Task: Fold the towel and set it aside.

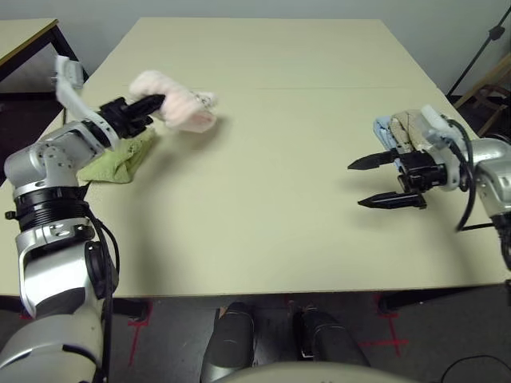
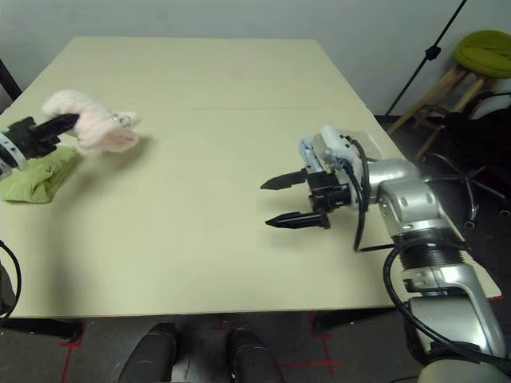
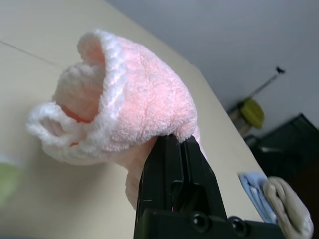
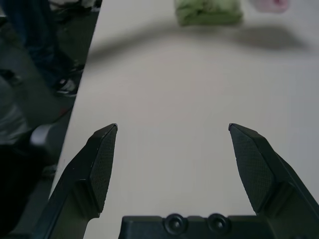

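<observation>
Ample bare table (image 1: 255, 215) between towel (image 1: 185, 104) and edge.

A lab or workshop — bare table (image 1: 255, 183), red floor marks (image 1: 385, 335), a stool (image 2: 483, 56).

Even, fairly bright light; soft shadows across the table (image 1: 263, 183); green cloth (image 3: 7, 181) blurred.

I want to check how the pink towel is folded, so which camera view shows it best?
The left wrist view: the pink towel is large there, its rolled edge plain, held in the left gripper. Both eye views show it smaller, raised off the table; the right wrist view catches just a part.
</observation>
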